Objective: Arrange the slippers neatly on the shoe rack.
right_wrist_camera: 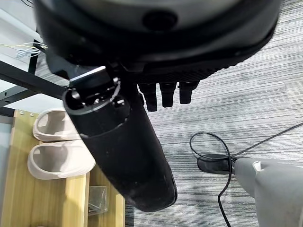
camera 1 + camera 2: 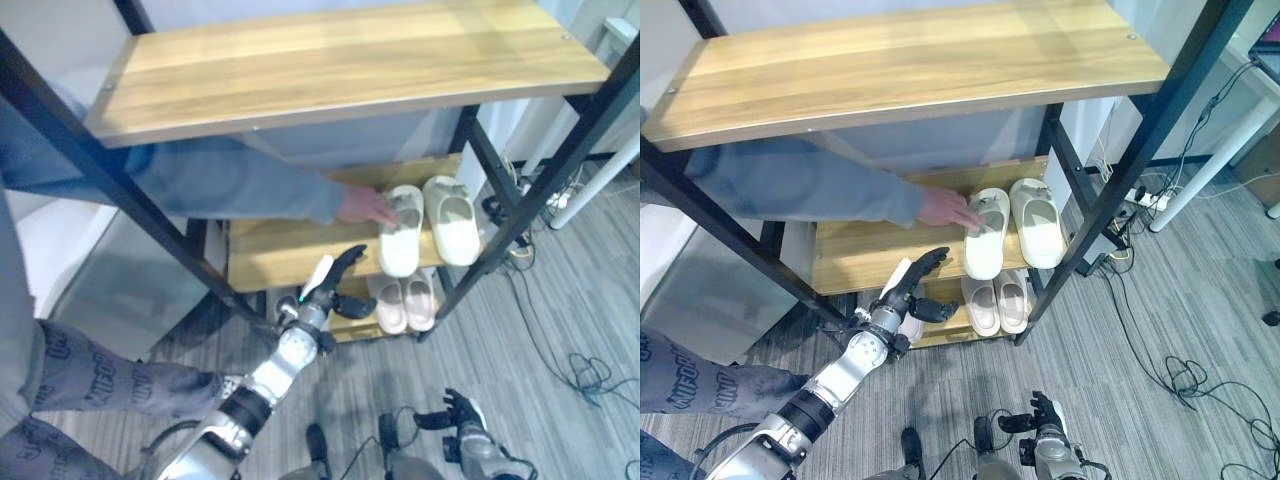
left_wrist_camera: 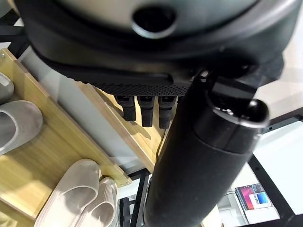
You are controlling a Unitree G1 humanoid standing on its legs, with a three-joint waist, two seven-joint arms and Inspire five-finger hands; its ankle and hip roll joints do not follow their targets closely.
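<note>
Pale cream foam slippers side by side on middle wooden shelf of black-framed shoe rack, frame centre; pinkish pair on shelf below. Person's hand touching left cream slipper. Left hand empty, fingers relaxed, just before shelf edge. Right hand low at bottom, fingers loose, idle. Risk: collision with person's hand if reaching in now; nudging aligned pair askew.

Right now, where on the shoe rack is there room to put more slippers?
The top shelf is bare wood from end to end. The middle shelf is free left of the white slippers, though a person's hand reaches across it. The right end is crowded, and the bottom shelf holds pink slippers. The left robot hand hovers open nearby.
</note>
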